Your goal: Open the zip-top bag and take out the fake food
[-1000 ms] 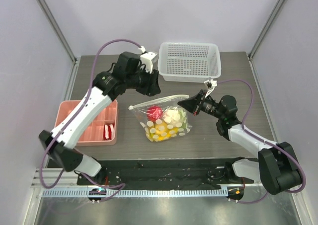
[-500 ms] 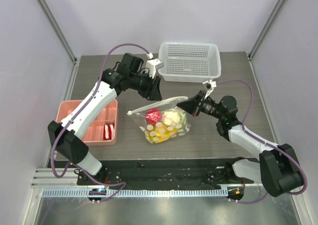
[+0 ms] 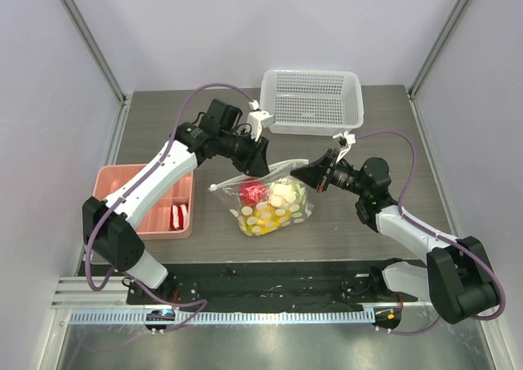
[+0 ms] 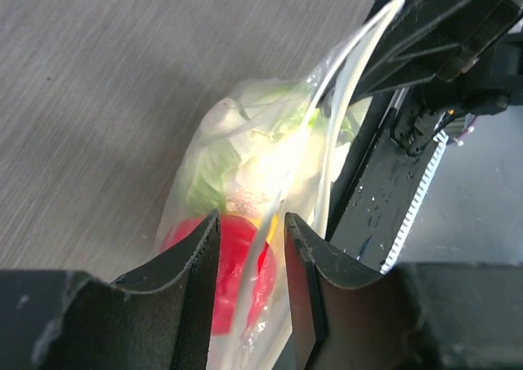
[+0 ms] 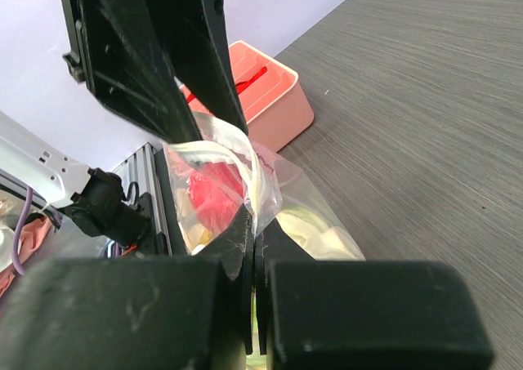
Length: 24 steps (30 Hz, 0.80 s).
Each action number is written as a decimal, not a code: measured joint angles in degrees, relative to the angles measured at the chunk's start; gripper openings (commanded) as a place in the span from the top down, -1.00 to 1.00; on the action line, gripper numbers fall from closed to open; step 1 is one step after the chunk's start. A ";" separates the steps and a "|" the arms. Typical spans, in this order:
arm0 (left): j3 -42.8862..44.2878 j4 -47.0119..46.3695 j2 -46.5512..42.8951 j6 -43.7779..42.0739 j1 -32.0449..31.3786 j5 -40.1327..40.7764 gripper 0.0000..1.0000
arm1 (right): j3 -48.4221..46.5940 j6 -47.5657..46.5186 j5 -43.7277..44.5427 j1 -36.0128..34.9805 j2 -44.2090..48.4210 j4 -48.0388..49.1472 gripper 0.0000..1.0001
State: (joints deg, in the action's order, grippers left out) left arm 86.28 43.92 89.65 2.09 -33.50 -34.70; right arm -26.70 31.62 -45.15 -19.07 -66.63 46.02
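Note:
The clear dotted zip-top bag [image 3: 265, 197] hangs above the table centre, holding a red fruit [image 3: 253, 192], white cauliflower [image 3: 283, 192] and yellow pieces [image 3: 263, 218]. My right gripper [image 3: 301, 171] is shut on the bag's right top corner [image 5: 255, 216] and holds it up. My left gripper [image 3: 258, 164] is open and sits at the bag's top edge. In the left wrist view the white zip strip [image 4: 265, 247] runs between its open fingers [image 4: 196, 280], with the red fruit [image 4: 237, 264] beneath. The left arm also shows in the right wrist view, just behind the bag.
A white perforated basket [image 3: 310, 100] stands at the back centre. A pink tray [image 3: 155, 202] with red pieces sits at the left. The black base rail [image 3: 270, 284] runs along the near edge.
My left gripper has swung right and down from the back onto the bag's top edge. The bag's left side has not lifted. The right gripper has held still.

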 measured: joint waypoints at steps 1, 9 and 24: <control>-0.57 -0.55 -0.15 0.00 -0.28 -0.07 0.27 | 0.00 0.00 0.00 0.00 0.00 0.00 0.98; -3.78 -1.75 -2.43 0.50 -0.83 0.02 0.40 | 0.00 0.00 0.00 -0.11 0.00 0.02 0.98; 1.81 2.75 -3.69 7.32 -0.87 19.39 1.00 | -11.54 -6.71 12.76 -5.81 -3.23 -18.10 -0.57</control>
State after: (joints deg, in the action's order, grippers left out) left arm 88.09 46.68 85.95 9.41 -34.37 -15.31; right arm -38.24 24.91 -32.38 -24.88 -69.87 27.92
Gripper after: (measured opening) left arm 0.003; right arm 0.676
